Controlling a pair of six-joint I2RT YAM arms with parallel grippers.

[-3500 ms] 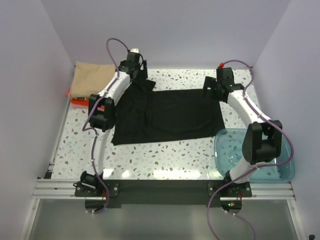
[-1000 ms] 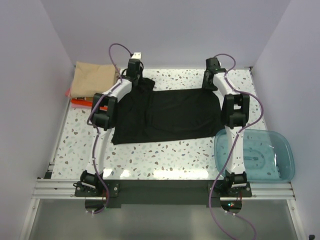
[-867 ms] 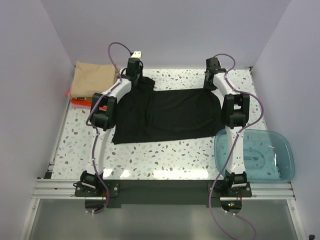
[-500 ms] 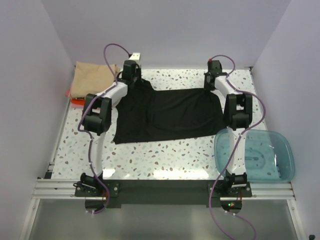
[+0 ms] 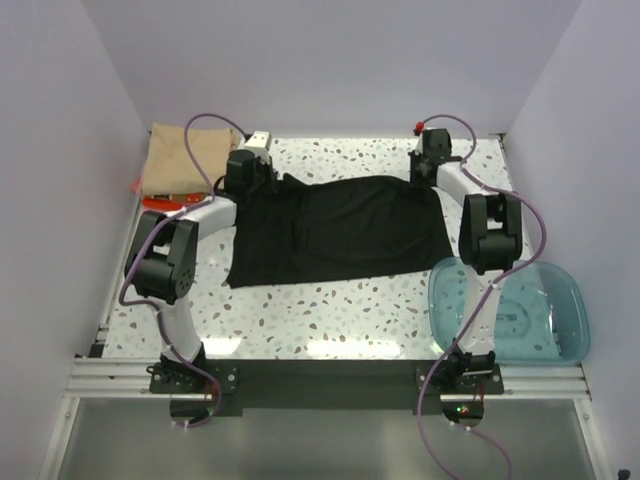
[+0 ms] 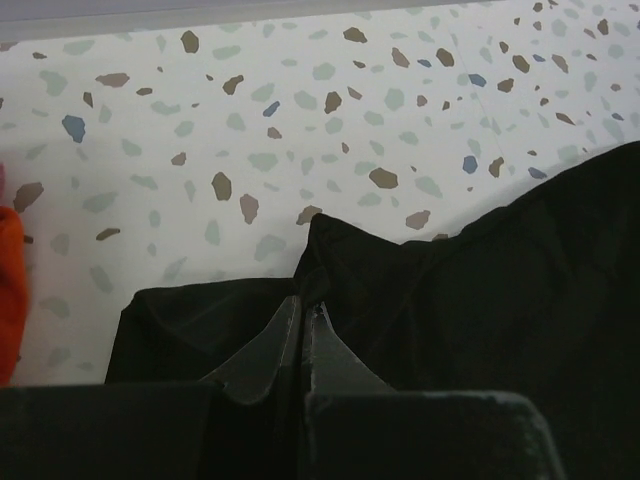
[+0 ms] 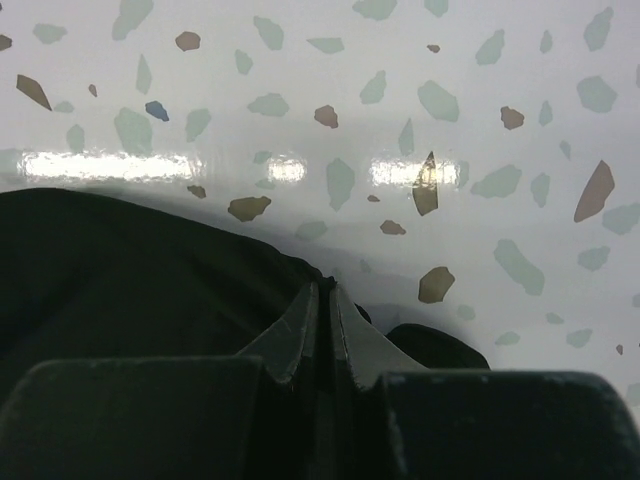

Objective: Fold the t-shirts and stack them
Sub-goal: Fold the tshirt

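Observation:
A black t-shirt (image 5: pixel 335 230) lies spread across the middle of the table. My left gripper (image 5: pixel 262 178) is shut on its far left edge, with black cloth (image 6: pixel 420 300) pinched between the fingers (image 6: pixel 270 335). Shut on the shirt's far right corner is my right gripper (image 5: pixel 425 180), and dark cloth (image 7: pixel 130 270) bunches around its fingertips (image 7: pixel 300 315). A folded tan-beige t-shirt (image 5: pixel 182 158) rests at the far left corner. Under it, a red-orange t-shirt (image 5: pixel 160 203) peeks out, and it shows as an orange strip (image 6: pixel 8 290) in the left wrist view.
A translucent teal plastic bowl (image 5: pixel 555 320) sits at the near right, beside the right arm's base. Purple cables loop above both wrists. Lilac walls close in the table on three sides.
The right gripper closed on the shirt's far right corner. Both arms swung outward, drawing the shirt's far edge taut and straighter; the left wrist shifted left toward the tan shirt.

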